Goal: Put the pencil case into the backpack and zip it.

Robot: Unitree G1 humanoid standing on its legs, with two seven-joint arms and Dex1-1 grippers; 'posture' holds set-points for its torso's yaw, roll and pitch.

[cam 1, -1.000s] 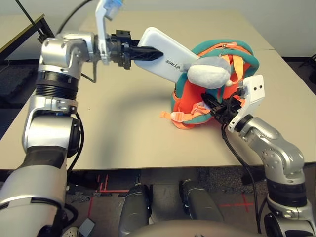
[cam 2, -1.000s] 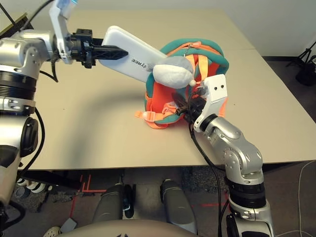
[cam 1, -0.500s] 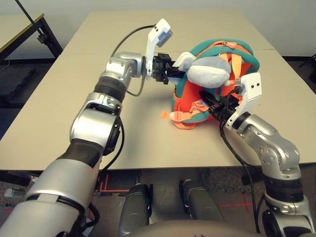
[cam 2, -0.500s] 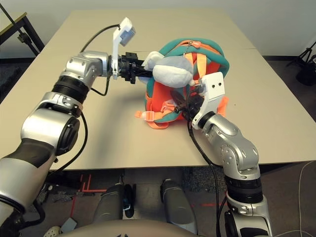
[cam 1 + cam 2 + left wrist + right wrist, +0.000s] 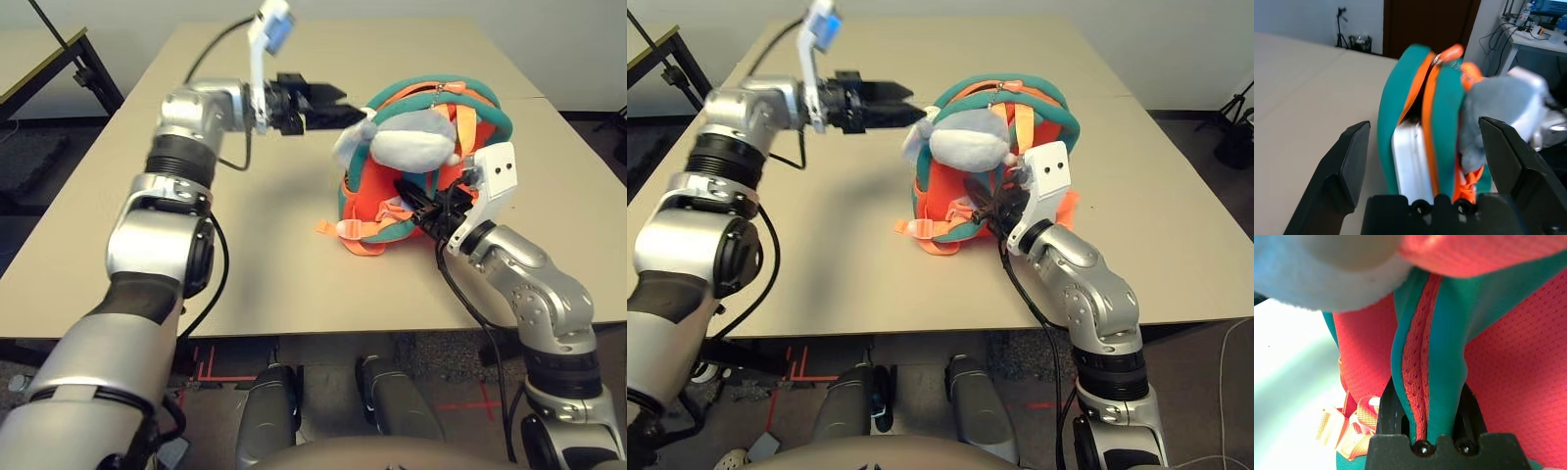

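Pencil case (image 5: pixel 1411 159) in backpack (image 5: pixel 1447 112) | left jaws (image 5: pixel 1422 147) wide apart | right jaws (image 5: pixel 1427 406) clamped on backpack's teal edge

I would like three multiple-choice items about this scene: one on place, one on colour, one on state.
1. Where is the pencil case?
A) flat on the table
B) in the backpack's opening
C) on the floor

2. Which colour is the backpack's trim?
A) teal
B) black
C) yellow

3. How is the left gripper?
A) shut on a strap
B) open, empty

1: B, the white case sits between the orange zip edges.
2: A, teal fabric borders them.
3: B, the left gripper has its fingers wide apart.
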